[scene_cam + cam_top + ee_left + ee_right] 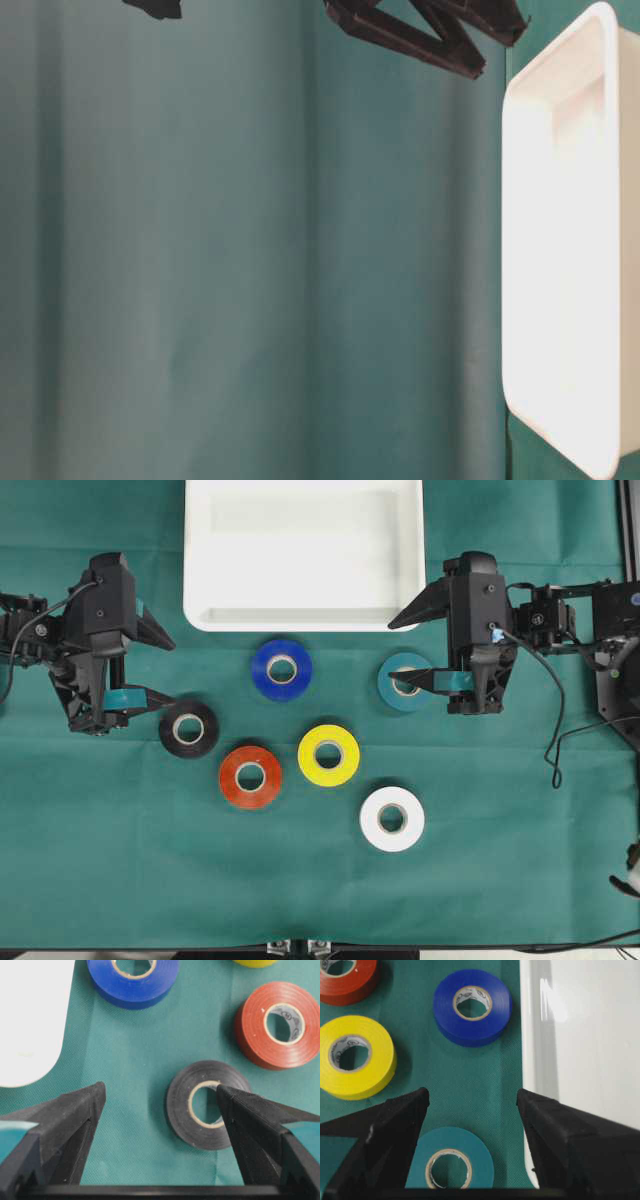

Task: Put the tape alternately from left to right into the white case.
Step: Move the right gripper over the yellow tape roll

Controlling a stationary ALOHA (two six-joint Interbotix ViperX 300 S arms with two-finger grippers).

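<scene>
The white case (300, 555) lies at the back centre with nothing in it. Six tape rolls lie flat on the green cloth: blue (282, 669), teal (404, 682), black (189, 728), red-orange (250, 776), yellow (328, 754) and white (392, 818). My left gripper (172, 672) is open, and one finger reaches over the black roll (210, 1105), its tip above the outer edge. My right gripper (397, 652) is open above the teal roll (451, 1160), one finger over the roll and the other over the case's corner (580, 1035). Neither gripper holds anything.
The blue roll (472, 1007) sits just in front of the case's near rim. Cables trail on the cloth at the far right (555, 750). In the table-level view only the case's side (570, 250) and dark arm parts (420, 30) at the top edge show.
</scene>
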